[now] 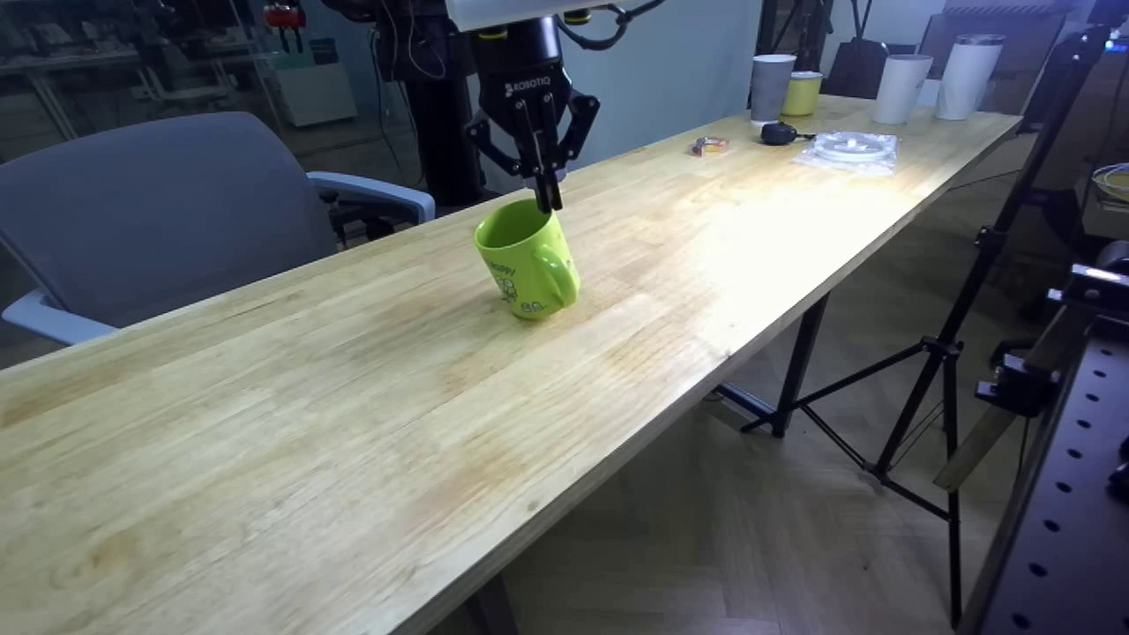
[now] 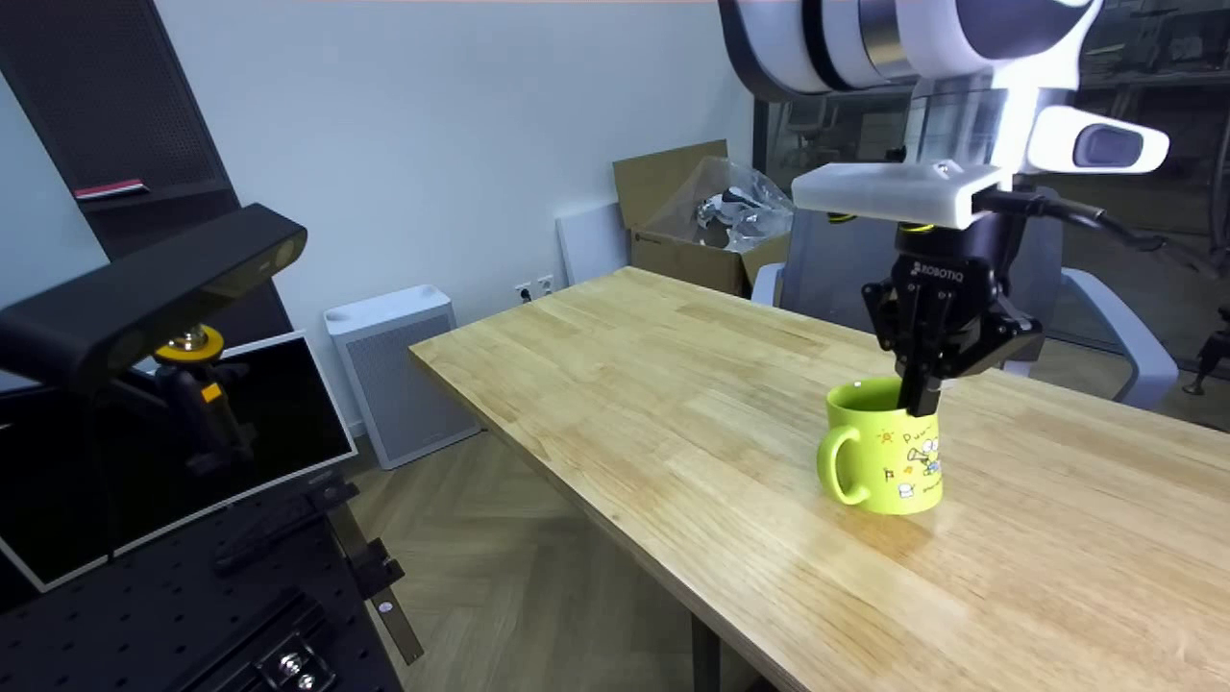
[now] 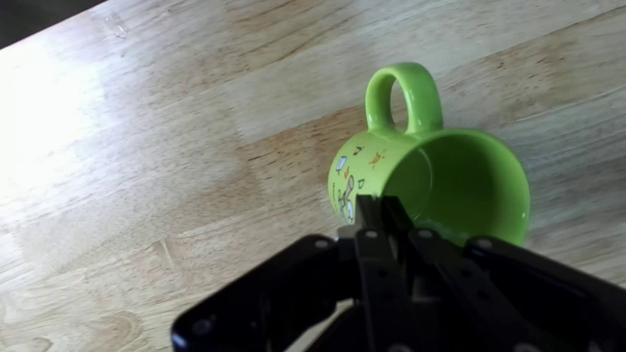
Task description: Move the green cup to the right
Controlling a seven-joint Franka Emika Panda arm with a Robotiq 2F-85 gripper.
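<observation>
Your arm [image 2: 1023, 86] reaches in from above, its end effector [image 1: 549, 201] pointing down, the two black fingers [image 3: 366, 211] pinched close together with a thin gap between.

The glossy white, rounded arm [image 2: 947, 58] had a black band [image 2: 819, 43]; its black, jointed end effector [image 1: 549, 199] bore white ROBOTIQ lettering [image 1: 529, 85].

A glossy lime-green cup [image 1: 529, 273] printed with cartoon figures and letters is under the tool [image 3: 379, 199], its rim caught between the tool's tips. It leans slightly, mouth up, its looped handle [image 3: 424, 100] apart from the tool. Whether its base touches the tabletop [image 2: 615, 384] cannot be told.
</observation>
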